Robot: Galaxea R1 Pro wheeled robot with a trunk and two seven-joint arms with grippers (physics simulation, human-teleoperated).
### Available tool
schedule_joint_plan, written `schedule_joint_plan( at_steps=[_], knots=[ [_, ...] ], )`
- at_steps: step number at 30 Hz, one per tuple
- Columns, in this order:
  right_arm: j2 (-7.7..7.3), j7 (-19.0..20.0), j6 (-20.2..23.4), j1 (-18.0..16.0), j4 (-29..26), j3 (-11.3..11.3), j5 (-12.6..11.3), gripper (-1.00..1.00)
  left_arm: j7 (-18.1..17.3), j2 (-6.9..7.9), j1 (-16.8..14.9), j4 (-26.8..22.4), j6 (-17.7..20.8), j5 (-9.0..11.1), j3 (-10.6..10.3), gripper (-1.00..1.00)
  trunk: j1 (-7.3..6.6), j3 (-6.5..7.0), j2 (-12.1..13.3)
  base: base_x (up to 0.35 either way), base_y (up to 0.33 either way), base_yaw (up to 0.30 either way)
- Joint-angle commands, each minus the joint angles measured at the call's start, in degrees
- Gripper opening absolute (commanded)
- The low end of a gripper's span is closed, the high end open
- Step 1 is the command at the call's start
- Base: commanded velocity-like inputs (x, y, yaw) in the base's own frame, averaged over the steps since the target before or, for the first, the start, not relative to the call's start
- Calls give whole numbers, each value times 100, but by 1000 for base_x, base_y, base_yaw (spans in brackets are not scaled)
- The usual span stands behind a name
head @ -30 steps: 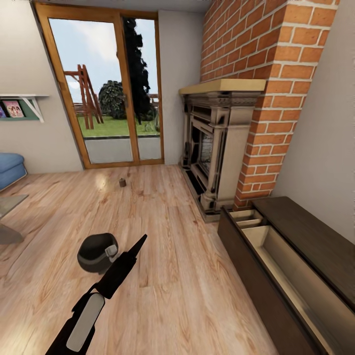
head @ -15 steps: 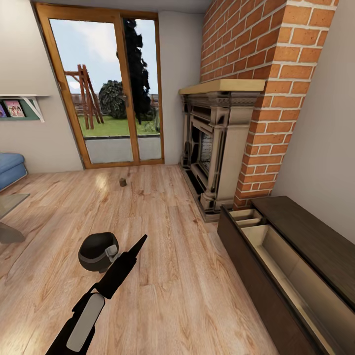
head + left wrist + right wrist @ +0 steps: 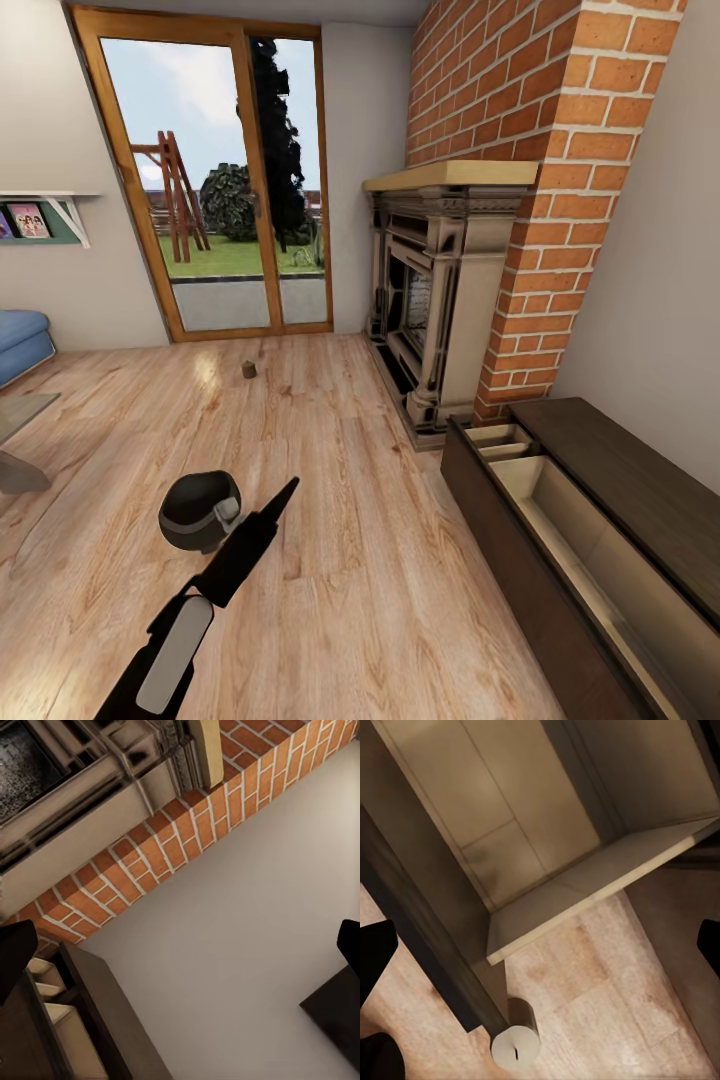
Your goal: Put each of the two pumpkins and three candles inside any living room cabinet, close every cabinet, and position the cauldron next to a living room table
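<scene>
Black and round, the cauldron [image 3: 198,512] sat on the wood floor [image 3: 380,600] at seven o'clock, clear of the left gripper [image 3: 285,492] (open and empty). The right gripper [image 3: 540,945] was spread above a beige candle [image 3: 516,1045] beside the cabinet [image 3: 427,937].

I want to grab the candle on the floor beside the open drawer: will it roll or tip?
The candle is a short, stubby cylinder standing on end, so it probably resists tipping. Knocked over, its round side would likely roll across the smooth wooden floor. It looks rigid.
</scene>
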Motion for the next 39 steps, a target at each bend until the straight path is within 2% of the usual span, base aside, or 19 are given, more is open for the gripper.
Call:
schedule_joint_plan(
  at_steps=[1,3,4,8,23,30,36,39],
  knots=[
    [0,0,0,0,2,0,-1,100,-10,-2,0,47,0,11,5,100,0,0,0,0,0,0],
    [1,0,0,0,1,0,1,100,-25,-3,0,66,0,19,14,100,0,0,0,0,0,0],
    [2,0,0,0,-2,0,4,100,-50,0,0,86,-151,39,182,100,0,0,0,0,0,0],
    [4,0,0,0,-5,0,4,100,-67,6,0,86,-244,37,220,100,0,0,0,0,0,0],
    [22,9,-61,0,3,0,11,100,-7,38,0,12,-203,0,218,100,-329,269,602,-2,0,0],
    [27,9,-187,0,19,5,-12,100,-1,21,0,2,-196,-9,211,100,-483,395,882,-245,-29,0],
    [38,5,-390,0,397,8,2,100,0,21,0,13,-201,-10,211,100,-615,503,1123,-198,-44,0],
    [43,6,-626,0,665,16,7,100,0,12,0,16,-216,-10,211,100,-681,557,1243,-30,-6,0]
  ],
)
